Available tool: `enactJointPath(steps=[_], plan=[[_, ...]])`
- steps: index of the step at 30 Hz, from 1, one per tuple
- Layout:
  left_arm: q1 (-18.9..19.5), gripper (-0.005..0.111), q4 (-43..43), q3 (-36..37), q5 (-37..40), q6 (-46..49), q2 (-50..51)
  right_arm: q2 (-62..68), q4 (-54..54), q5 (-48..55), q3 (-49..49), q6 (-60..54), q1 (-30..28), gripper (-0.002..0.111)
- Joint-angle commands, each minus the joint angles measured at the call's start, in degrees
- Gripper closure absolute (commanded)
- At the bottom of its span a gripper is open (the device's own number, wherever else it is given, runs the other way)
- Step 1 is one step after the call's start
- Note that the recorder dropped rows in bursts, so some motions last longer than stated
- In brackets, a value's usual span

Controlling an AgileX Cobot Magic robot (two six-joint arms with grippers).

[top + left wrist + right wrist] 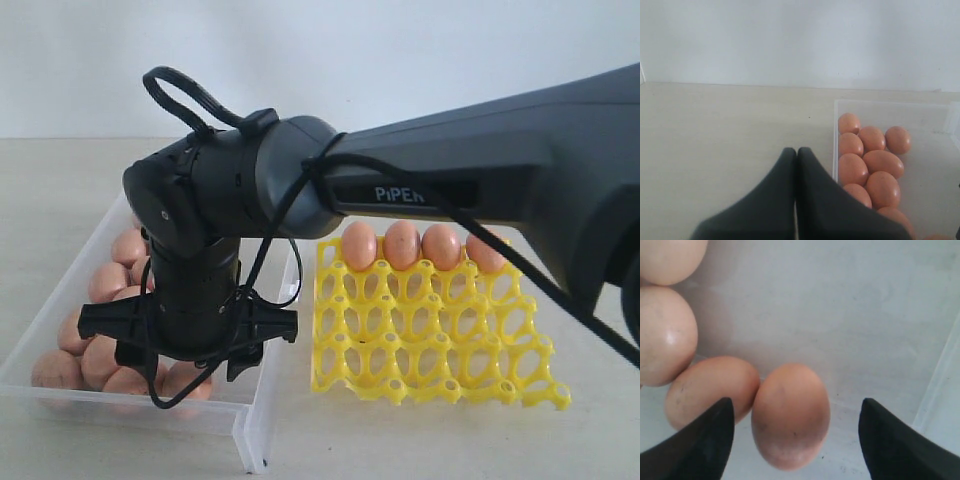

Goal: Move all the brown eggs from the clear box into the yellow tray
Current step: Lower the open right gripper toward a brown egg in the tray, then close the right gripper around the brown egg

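Observation:
The clear box [250, 420] stands on the left and holds several brown eggs [108, 280]. The yellow tray [430, 340] sits to its right with several brown eggs [402, 243] in its far row. My right gripper [185, 365] reaches across and points down into the box. In the right wrist view it is open [796, 402], its fingers on either side of one brown egg [790, 415] lying on the box floor without touching it. A second egg [710, 387] rests against that one. My left gripper [796, 150] is shut and empty, held up well above the table, away from the box.
The right arm's dark body and a loose black cable [270, 250] hang over the box and hide part of it. In the right wrist view the box wall [940, 390] runs close beside one finger. Bare tabletop [715, 130] lies outside the box.

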Motion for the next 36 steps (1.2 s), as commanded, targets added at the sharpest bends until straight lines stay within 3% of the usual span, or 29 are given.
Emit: enactJointPath(steps=[1, 36], plan=[[0.0, 0.111, -0.3, -0.2, 0.0, 0.0, 0.2, 0.0, -1.1, -0.3, -0.2, -0.1, -0.1, 0.042], [0.0, 0.111, -0.3, -0.2, 0.0, 0.0, 0.2, 1.8, 0.4, -2.8, -0.2, -1.4, -0.1, 0.042]])
